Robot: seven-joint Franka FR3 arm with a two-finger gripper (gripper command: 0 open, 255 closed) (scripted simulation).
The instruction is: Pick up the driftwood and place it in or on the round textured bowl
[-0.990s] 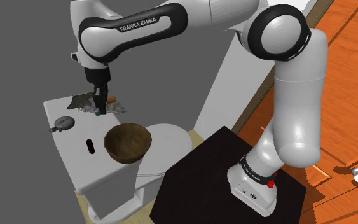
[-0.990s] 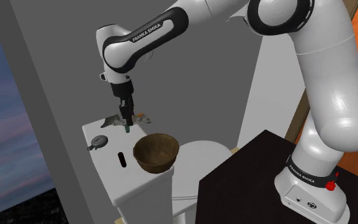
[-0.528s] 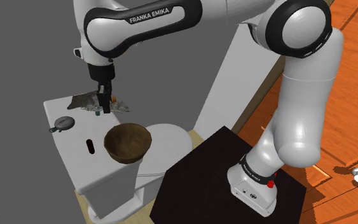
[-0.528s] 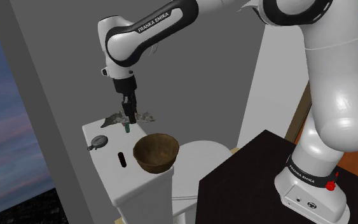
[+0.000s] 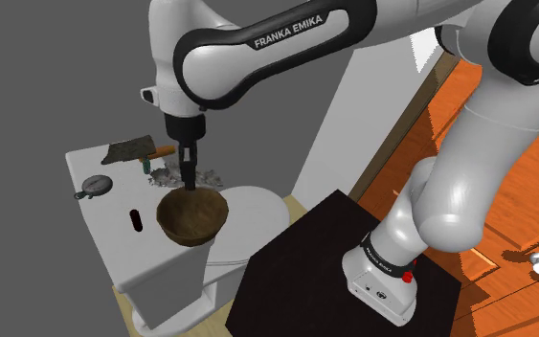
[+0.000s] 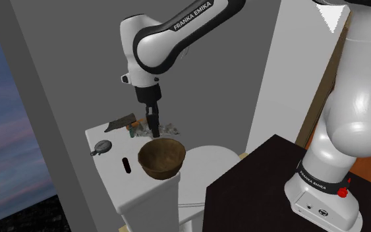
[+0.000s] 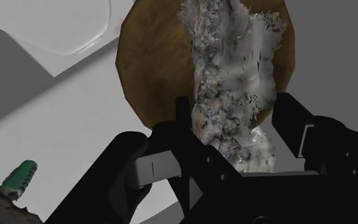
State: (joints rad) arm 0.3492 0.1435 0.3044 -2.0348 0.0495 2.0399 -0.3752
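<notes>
Shoulder view: the tool (image 5: 190, 180) had swung away from the trowel (image 5: 128, 151) to the far rim of the bowl (image 5: 176, 228), bringing the driftwood (image 5: 169, 176) along. Second exterior view: the tool (image 6: 153, 129) hung just above the bowl (image 6: 161, 166), with the driftwood (image 6: 170, 128) at its tips. Wrist view: the tool (image 7: 237, 107) gripped the driftwood (image 7: 234, 57), which lay over the bowl (image 7: 152, 70). Only lowering and release seemed to remain.

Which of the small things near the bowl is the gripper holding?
The pale grey driftwood: the gripper clasps it at the brown bowl's rim, while the trowel, the round dial and the dark stick lie untouched on the white tank.
</notes>
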